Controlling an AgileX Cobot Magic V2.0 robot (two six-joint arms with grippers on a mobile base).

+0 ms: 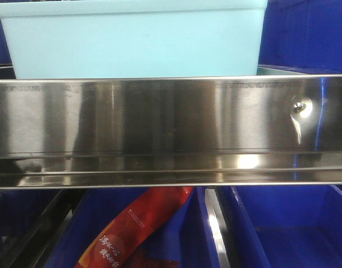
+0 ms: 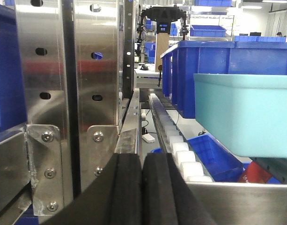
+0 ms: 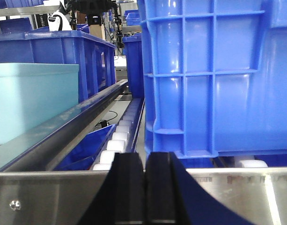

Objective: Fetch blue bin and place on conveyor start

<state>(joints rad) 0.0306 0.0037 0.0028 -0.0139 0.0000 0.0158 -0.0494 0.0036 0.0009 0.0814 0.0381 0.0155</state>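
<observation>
Black pads of the left gripper (image 2: 142, 187) and right gripper (image 3: 144, 187) are pressed together, holding nothing, both low at the steel shelf rail (image 1: 171, 128). The blue bin (image 1: 131, 39) sits just behind that rail, flanked by dark blue bins (image 3: 213, 79). Its thin, smooth plastic is probably light, stiff and slippery, so it is best pinched at the rim on opposite sides. Contents unseen.

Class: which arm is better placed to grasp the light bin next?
Probably left: the bin sits close ahead-right of the left claw; the right claw faces a dark blue crate.
</observation>
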